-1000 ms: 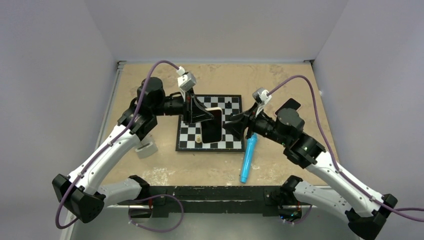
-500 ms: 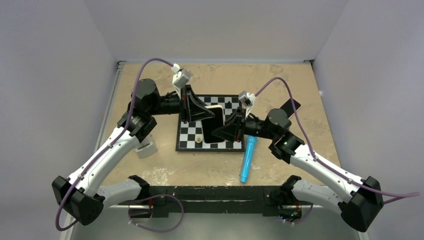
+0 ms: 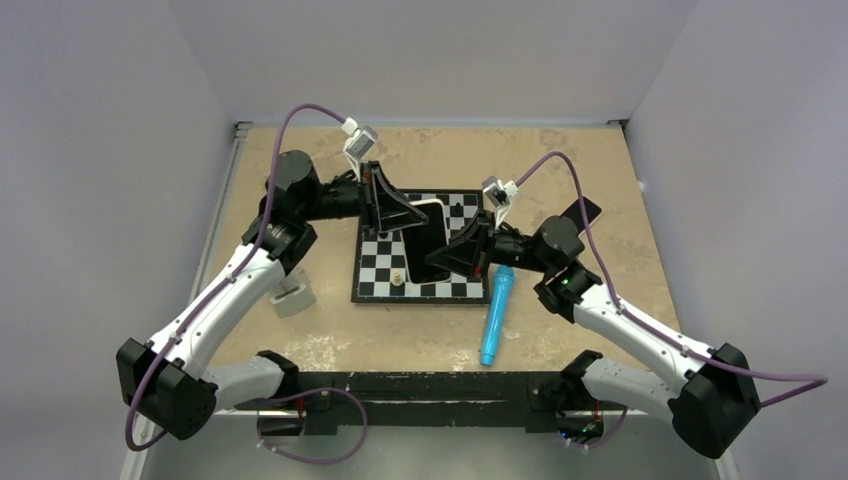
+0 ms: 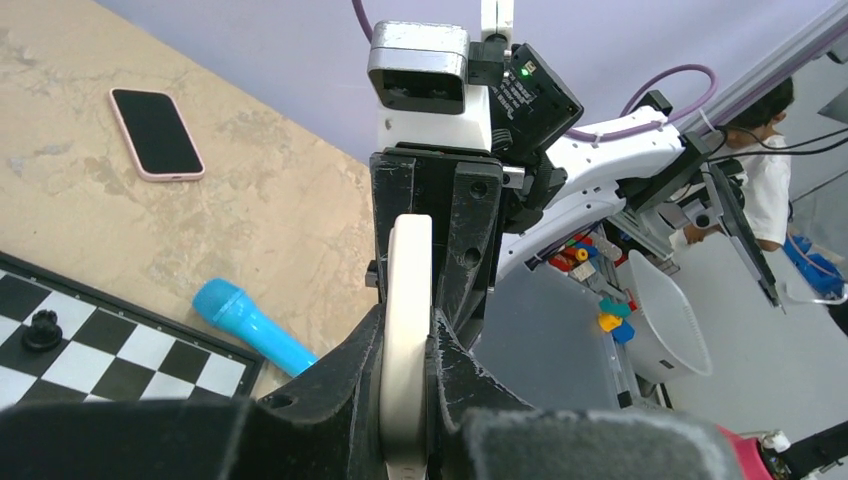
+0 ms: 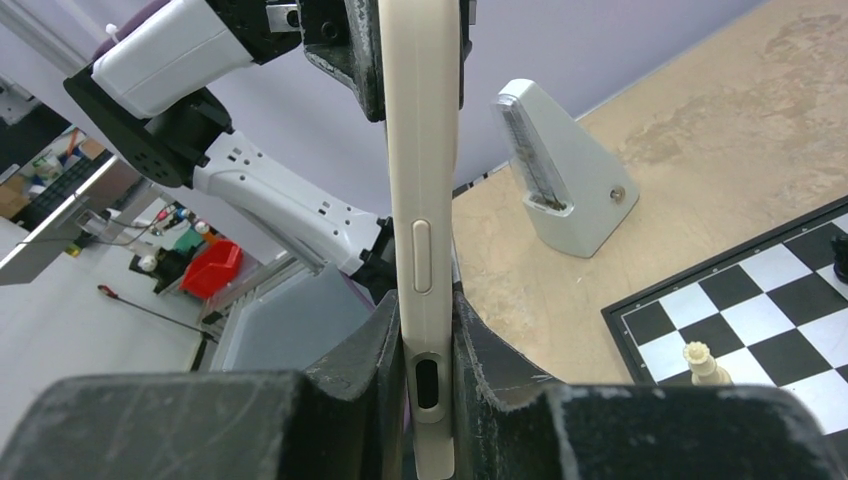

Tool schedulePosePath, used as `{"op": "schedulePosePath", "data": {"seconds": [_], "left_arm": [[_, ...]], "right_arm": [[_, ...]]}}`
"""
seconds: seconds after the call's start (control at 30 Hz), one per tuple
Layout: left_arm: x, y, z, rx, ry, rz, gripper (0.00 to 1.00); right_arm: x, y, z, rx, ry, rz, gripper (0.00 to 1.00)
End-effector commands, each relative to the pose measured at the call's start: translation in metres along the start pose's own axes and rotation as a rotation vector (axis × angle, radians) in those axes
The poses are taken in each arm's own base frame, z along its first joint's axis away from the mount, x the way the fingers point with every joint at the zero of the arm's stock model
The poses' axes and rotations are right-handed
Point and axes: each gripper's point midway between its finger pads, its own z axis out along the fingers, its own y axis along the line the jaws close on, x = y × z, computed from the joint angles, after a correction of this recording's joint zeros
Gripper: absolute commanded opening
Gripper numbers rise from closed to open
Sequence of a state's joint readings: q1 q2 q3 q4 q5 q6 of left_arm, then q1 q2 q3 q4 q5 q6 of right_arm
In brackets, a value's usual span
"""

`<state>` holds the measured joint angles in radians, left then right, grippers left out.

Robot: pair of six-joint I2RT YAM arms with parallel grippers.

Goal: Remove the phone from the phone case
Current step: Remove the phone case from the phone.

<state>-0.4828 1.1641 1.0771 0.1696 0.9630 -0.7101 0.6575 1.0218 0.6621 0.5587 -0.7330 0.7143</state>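
We hold the cased phone [image 3: 428, 240] edge-up above the chessboard [image 3: 375, 275], left jaws and right jaws each clenched on opposite ends; if we pull apart, either grip may slip on the smooth case [image 5: 422, 200]; it could drop onto the worktop [image 3: 560, 160].

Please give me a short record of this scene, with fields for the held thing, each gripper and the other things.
held thing: cased phone, on edge above the chessboard
left gripper: shut on one end of it
right gripper: shut on the opposite end
beside board: blue toy microphone, on the right; grey metronome, on the left
far right: second phone
task: phone not yet out of case
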Motion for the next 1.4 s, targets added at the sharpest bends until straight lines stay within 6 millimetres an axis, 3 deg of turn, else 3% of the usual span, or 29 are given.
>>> {"op": "schedulePosePath", "data": {"seconds": [0.0, 0.13, 0.27, 0.73, 1.03, 1.23, 1.3, 1.37], "left_arm": [[-0.031, -0.001, 0.000, -0.056, -0.069, 0.061, 0.05], [-0.031, 0.004, 0.002, -0.065, -0.073, 0.023, 0.29], [-0.032, 0.003, 0.002, -0.061, -0.083, 0.023, 0.39], [-0.032, -0.017, 0.004, 0.056, -0.076, 0.025, 0.31], [-0.027, -0.016, 0.008, 0.057, -0.052, 0.027, 0.37], [-0.027, -0.015, 0.007, 0.038, -0.050, 0.035, 0.18], [-0.027, -0.015, 0.007, 0.041, -0.048, 0.036, 0.20], [-0.026, -0.016, 0.007, 0.040, -0.050, 0.041, 0.29]], "right_arm": [[-0.022, 0.012, 0.005, -0.043, -0.064, -0.033, 0.00], [-0.035, 0.010, 0.004, -0.026, -0.137, 0.002, 0.00], [-0.046, 0.013, 0.003, -0.050, -0.192, 0.014, 0.00], [-0.056, 0.011, 0.010, -0.061, -0.214, 0.037, 0.00], [-0.068, 0.019, 0.012, -0.081, -0.235, 0.017, 0.00], [-0.067, 0.017, 0.012, -0.066, -0.227, 0.013, 0.00], [-0.067, 0.017, 0.013, -0.068, -0.223, 0.009, 0.00], [-0.067, 0.016, 0.015, -0.064, -0.211, 0.007, 0.00]]}}
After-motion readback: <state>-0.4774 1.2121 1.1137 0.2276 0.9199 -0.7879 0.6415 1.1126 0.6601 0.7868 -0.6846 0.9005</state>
